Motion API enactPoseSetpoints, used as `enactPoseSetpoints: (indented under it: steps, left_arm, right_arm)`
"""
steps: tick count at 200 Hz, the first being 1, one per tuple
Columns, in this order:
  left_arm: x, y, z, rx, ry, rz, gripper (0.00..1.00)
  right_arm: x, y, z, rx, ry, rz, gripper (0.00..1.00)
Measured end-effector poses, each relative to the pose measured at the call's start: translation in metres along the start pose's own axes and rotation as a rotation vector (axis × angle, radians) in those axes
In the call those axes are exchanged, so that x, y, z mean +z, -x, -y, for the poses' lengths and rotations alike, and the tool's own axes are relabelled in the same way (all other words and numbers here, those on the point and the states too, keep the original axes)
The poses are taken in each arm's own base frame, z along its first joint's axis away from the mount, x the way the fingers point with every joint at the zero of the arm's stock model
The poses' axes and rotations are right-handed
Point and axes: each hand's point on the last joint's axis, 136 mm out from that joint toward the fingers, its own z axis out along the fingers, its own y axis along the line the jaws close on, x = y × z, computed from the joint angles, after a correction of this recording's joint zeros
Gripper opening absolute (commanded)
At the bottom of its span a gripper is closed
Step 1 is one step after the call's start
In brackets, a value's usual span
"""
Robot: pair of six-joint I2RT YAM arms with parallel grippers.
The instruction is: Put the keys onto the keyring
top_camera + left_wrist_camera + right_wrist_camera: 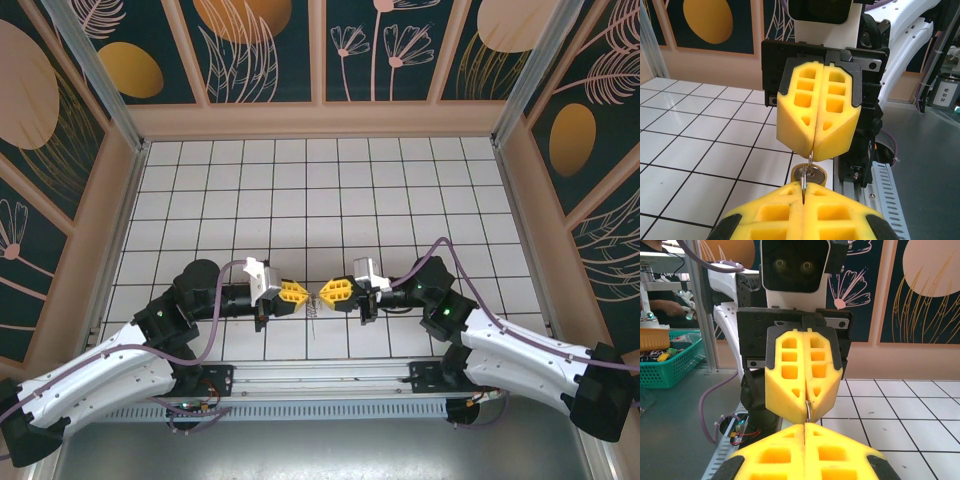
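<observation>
Gripping the keyring (811, 156) tip-to-tip, left hand (302, 295) clamped at nine o'clock, right hand (322, 293) clamped at three, key (809, 175) at six.

Two arms (110, 375) (520, 350), two hands: left hand (303, 297), right hand (321, 293); one metal ring (810, 157); one key (815, 176) with an orange-yellow head.

White tiled table (300, 190), teal basket (670, 367)
</observation>
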Motion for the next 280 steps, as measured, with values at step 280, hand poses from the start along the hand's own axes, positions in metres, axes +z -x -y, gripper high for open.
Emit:
enactPoseSetpoints:
  steps: [280]
  left_arm:
    - [0.0000, -0.0001, -0.0007, 0.000, 0.004, 0.000, 0.00]
  right_arm:
    - [0.0013, -0.0017, 0.0032, 0.013, -0.007, 0.012, 0.00]
